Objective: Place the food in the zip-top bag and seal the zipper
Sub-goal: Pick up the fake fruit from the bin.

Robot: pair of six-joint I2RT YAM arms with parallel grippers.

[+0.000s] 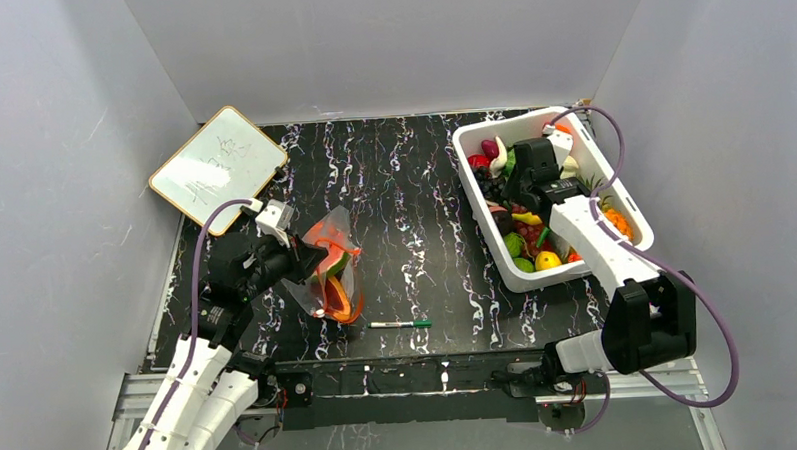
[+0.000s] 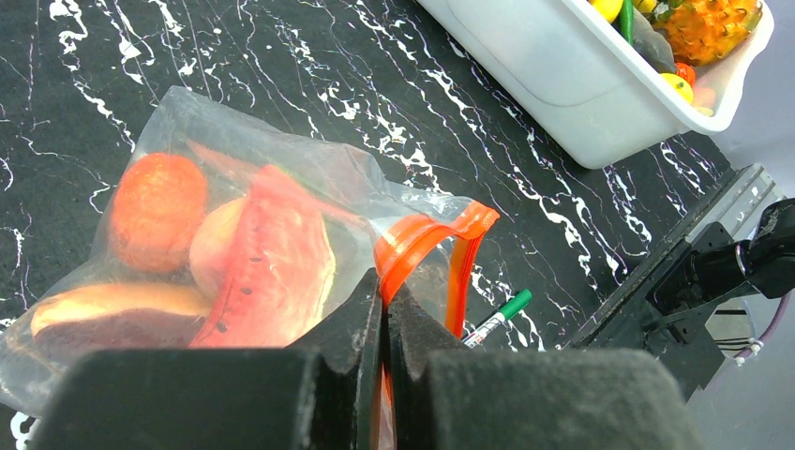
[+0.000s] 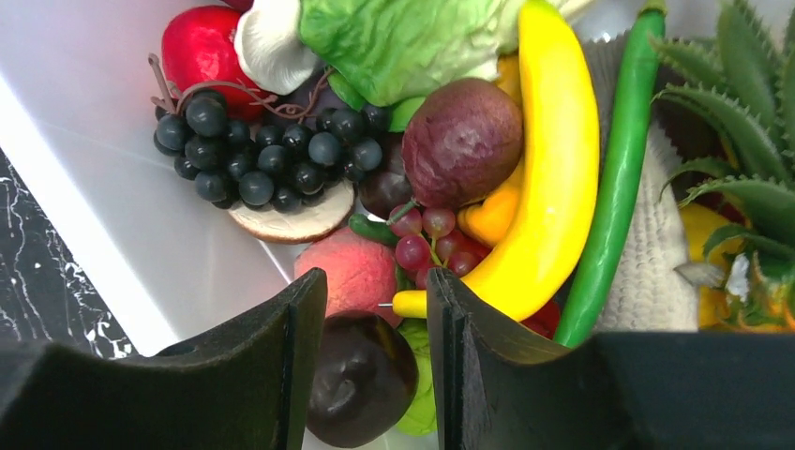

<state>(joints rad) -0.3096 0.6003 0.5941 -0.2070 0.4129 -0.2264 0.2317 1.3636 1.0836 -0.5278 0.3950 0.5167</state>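
The left gripper (image 2: 384, 292) is clenching its fingers (image 2: 352, 323) on the orange-red zipper (image 2: 424, 236), pinching the mouth edge of the clear bag (image 2: 234, 122). The bag is sitting on the near left part of the table (image 1: 413, 184), holding a watermelon slice (image 2: 272, 267) and a round orange fruit (image 2: 157, 211). The right gripper (image 3: 375, 281) is keeping its fingers apart, grasping nothing, hanging over a dark plum (image 3: 361, 375), a banana (image 3: 562, 169) and black grapes (image 3: 253, 155) inside the white tub (image 1: 506, 266) at the far right. A marker (image 1: 400, 324) is lying near the front edge, right of the bag.
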